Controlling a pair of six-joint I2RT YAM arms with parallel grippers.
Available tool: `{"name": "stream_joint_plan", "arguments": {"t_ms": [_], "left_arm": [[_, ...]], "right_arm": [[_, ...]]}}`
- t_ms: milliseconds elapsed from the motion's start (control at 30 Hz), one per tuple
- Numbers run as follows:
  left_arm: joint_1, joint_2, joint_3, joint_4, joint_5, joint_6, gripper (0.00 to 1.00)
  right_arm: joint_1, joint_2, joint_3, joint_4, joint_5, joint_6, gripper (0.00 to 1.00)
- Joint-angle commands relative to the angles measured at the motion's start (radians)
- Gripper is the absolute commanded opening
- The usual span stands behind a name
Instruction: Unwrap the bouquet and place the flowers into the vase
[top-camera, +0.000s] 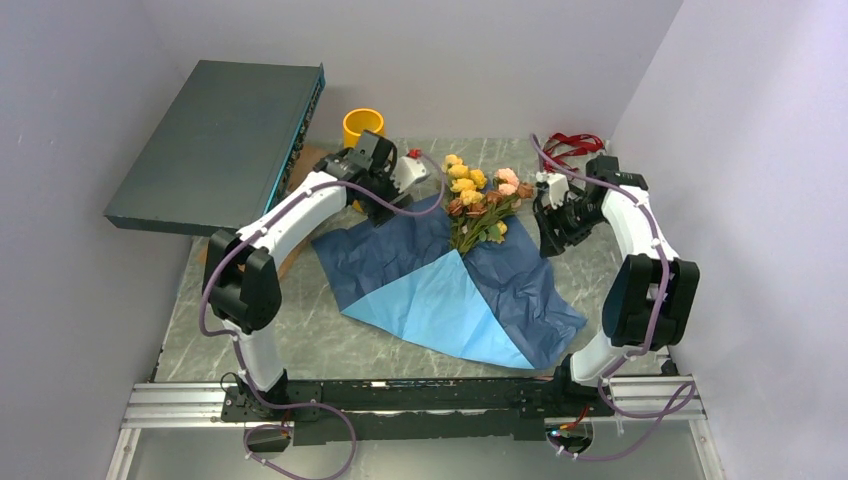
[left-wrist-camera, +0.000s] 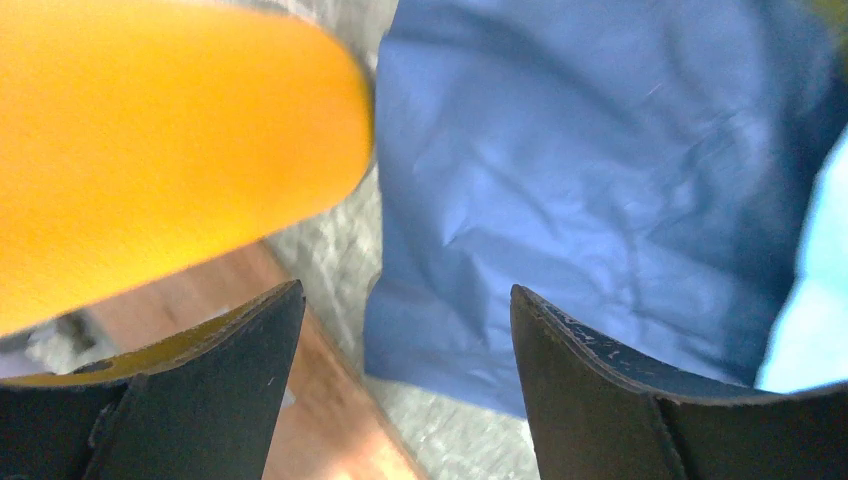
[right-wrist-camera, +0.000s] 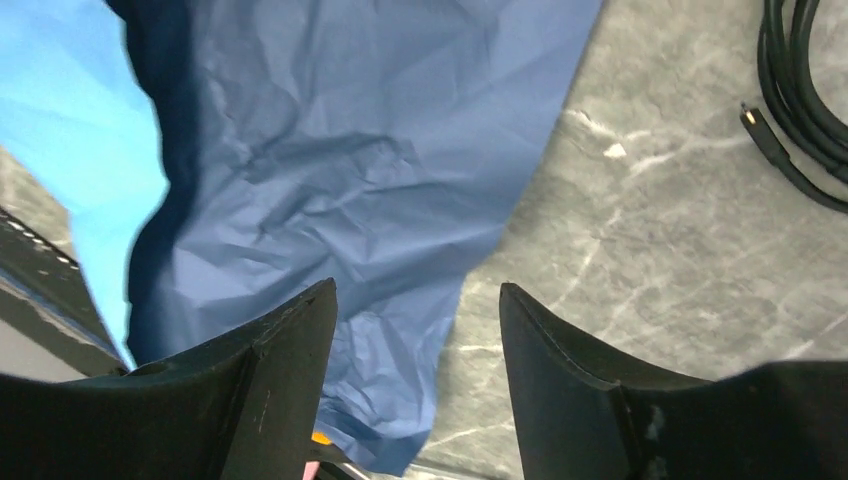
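Flowers (top-camera: 478, 195) lie on flattened blue paper (top-camera: 440, 290), vase (top-camera: 362, 127) upright.

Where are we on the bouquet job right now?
Done: the paper lies spread open, the ribbon off at the far right. In hand: nothing; the left gripper and right gripper are open and empty. Left: the flowers lie bunched on the paper and must go into the vase.
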Motion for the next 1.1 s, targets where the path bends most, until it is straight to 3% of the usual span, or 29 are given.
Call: {"name": "stream_joint_plan", "arguments": {"t_ms": [0, 100, 233, 367, 500, 767, 900, 1067], "left_arm": [[-0.009, 0.024, 0.127, -0.091, 0.325, -0.076, 0.81], [-0.019, 0.1, 0.197, -0.121, 0.457, -0.111, 0.79], [-0.056, 0.205, 0.241, -0.094, 0.474, -0.152, 0.71], [-0.073, 0.258, 0.203, -0.019, 0.538, -0.149, 0.69], [-0.075, 0.34, 0.226, -0.055, 0.728, -0.088, 0.63], [-0.114, 0.31, 0.147, -0.094, 0.859, 0.015, 0.57], [-0.127, 0.277, 0.133, -0.237, 0.998, 0.158, 0.59], [-0.15, 0.188, 0.033, -0.334, 1.031, 0.337, 0.62]], "right_arm": [[0.044, 0.013, 0.068, -0.058, -0.163, 0.062, 0.59], [0.094, 0.041, 0.063, -0.038, -0.194, 0.103, 0.45], [0.137, 0.083, 0.028, 0.014, -0.214, 0.145, 0.22], [0.162, 0.123, -0.019, 0.074, -0.249, 0.169, 0.08], [0.165, 0.191, -0.036, 0.099, -0.328, 0.185, 0.04], [0.177, 0.288, -0.073, 0.196, -0.282, 0.263, 0.0], [0.177, 0.321, -0.089, 0.226, -0.285, 0.3, 0.0], [0.179, 0.322, -0.099, 0.255, -0.282, 0.339, 0.0]]}}
